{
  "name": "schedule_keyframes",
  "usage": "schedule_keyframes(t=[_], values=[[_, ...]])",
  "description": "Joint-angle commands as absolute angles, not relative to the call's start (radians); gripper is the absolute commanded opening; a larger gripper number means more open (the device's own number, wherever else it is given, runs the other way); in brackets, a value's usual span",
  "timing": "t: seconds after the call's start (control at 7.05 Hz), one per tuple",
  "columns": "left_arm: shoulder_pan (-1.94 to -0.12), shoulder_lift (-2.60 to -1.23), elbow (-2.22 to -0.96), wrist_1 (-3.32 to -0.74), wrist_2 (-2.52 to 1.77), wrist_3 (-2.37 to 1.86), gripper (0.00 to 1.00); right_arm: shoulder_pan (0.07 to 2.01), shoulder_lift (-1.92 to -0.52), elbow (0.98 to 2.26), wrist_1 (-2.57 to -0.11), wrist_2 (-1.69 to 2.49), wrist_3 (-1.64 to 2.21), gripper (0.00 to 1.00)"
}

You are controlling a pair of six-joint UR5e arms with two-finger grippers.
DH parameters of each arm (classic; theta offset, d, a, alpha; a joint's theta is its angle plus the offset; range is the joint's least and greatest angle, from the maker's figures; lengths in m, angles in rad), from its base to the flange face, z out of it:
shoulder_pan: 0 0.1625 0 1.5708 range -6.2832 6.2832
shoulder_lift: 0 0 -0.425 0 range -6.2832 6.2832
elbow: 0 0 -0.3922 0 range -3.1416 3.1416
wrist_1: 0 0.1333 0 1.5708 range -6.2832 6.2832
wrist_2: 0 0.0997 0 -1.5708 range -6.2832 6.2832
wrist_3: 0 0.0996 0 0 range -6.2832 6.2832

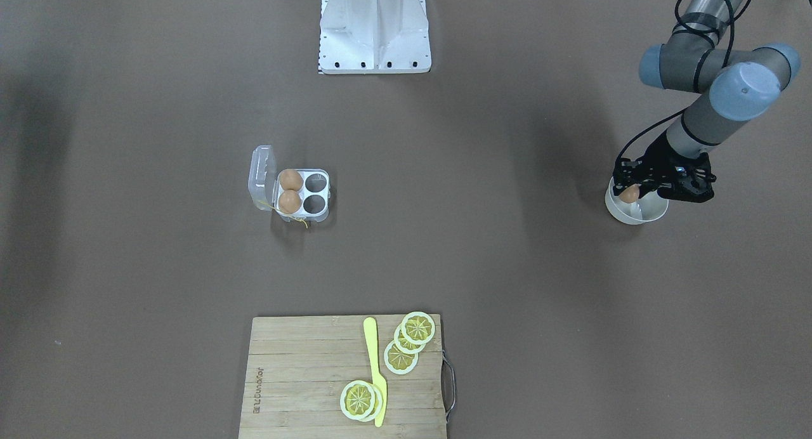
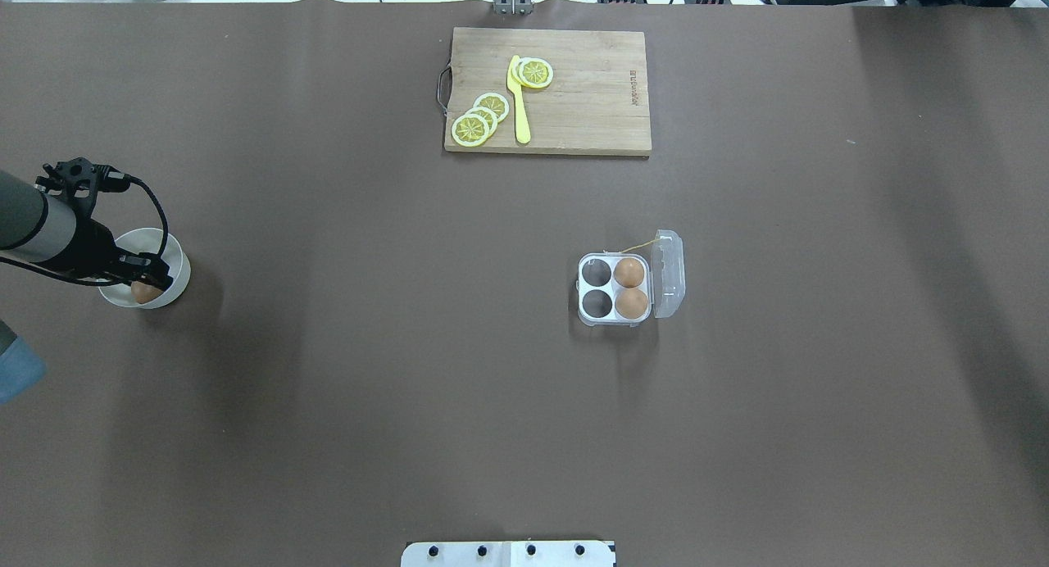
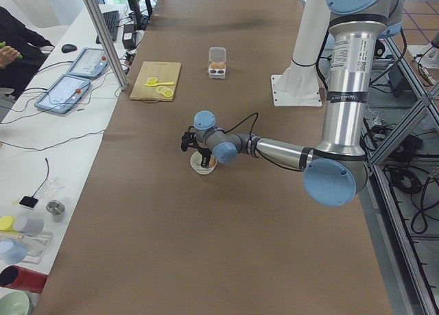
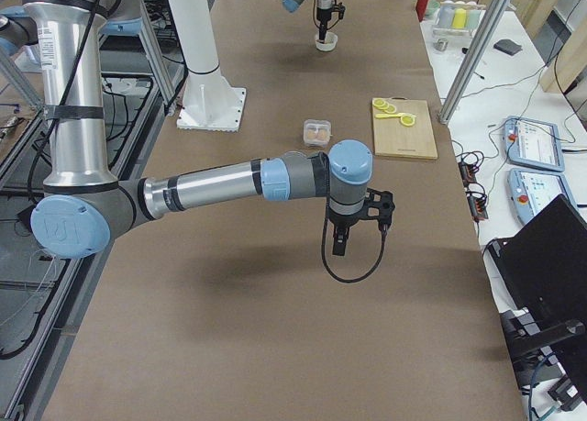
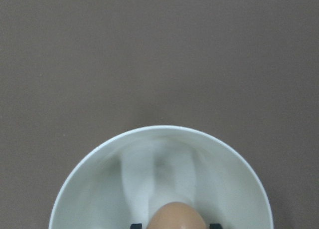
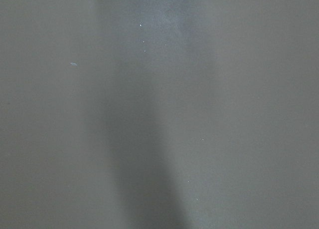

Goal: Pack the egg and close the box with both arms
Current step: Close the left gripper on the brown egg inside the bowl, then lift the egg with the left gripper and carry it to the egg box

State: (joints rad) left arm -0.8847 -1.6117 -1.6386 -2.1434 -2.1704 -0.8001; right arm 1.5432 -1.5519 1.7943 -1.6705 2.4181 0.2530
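Our left hand (image 1: 634,186) is down in the white bowl (image 1: 656,212), out on our left side of the bench (image 1: 482,236) and well apart from the box (image 1: 303,193). Its two fingers sit close on each side of the egg (image 5: 176,216), so we think it is gripping the egg. Our right hand (image 4: 339,242) hangs over bare bench. We cannot tell if it is clenched or loose.

To do this step well, we should hold the egg softly so it does not crack. We should lift it straight up past the bowl's rim and carry it slowly. Then we should set it in one of the empty cells (image 1: 315,183), not on top of another egg.

Now we count. We see three eggs: one in the hand and two others (image 1: 291,179) in the box. The box has four cells, two full and two empty, and its lid (image 1: 261,176) stands open. There is one bowl, one cutting board (image 1: 298,363), one yellow knife (image 1: 374,363) and about five lemon slices (image 1: 419,327), some stacked.
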Motion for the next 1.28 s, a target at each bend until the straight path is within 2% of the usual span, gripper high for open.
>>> schedule_keyframes(t=[0.0,0.28,0.57,0.99,1.14], values=[[-0.897,-1.499,-1.766,-2.140,-2.177,-0.796,0.00,1.545,-1.551,1.795,-1.671,2.422,0.253,1.00],[-0.962,-1.465,-1.833,-2.135,-2.180,-0.801,0.00,1.545,-1.551,1.796,-1.671,2.428,0.255,1.00],[-0.965,-1.517,-1.879,-2.144,-2.178,-0.872,0.00,1.543,-1.546,1.795,-1.670,2.428,0.253,1.00],[-0.951,-1.840,-1.858,-2.143,-2.165,-1.227,0.00,1.543,-1.542,1.789,-1.667,2.427,0.250,1.00],[-0.912,-1.871,-1.864,-2.175,-2.089,-1.236,0.00,1.543,-1.536,1.784,-1.669,2.427,0.245,1.00]])
